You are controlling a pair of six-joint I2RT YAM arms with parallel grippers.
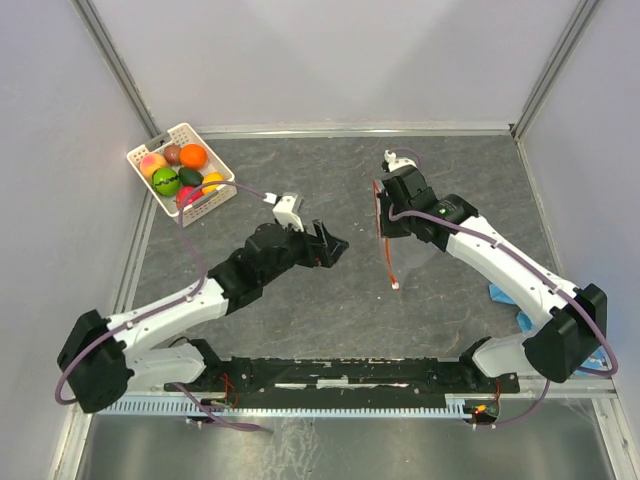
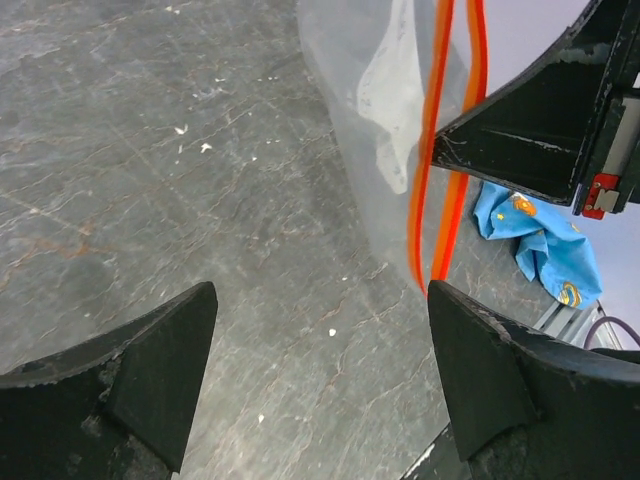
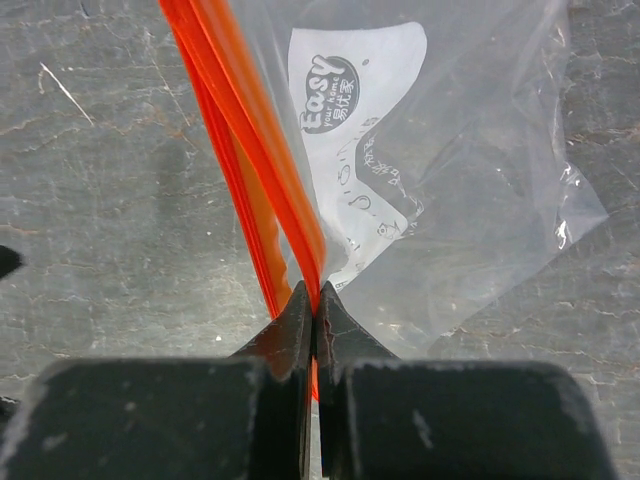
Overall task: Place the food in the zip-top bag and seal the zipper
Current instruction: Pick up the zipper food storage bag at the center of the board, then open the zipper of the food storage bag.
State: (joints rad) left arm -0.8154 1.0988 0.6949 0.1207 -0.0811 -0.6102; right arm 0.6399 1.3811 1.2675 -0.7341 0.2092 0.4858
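Observation:
The clear zip-top bag [image 1: 418, 255] hangs mid-table, its orange-red zipper [image 1: 385, 240] running top to bottom in the top view. My right gripper [image 1: 384, 208] is shut on the zipper strip [image 3: 262, 130]. In the right wrist view, my right gripper [image 3: 315, 298] pinches one of the two parted lips. The white label [image 3: 355, 120] faces the camera. My left gripper [image 1: 332, 247] is open and empty just left of the bag. In the left wrist view, the zipper hangs near my left gripper's right finger. The food [image 1: 180, 172] lies in the white basket.
The white perforated basket [image 1: 228, 190] stands at the far left corner by the wall. A blue cloth [image 1: 500, 293] lies under my right arm, and it shows in the left wrist view [image 2: 545, 245]. Grey walls enclose the table on three sides.

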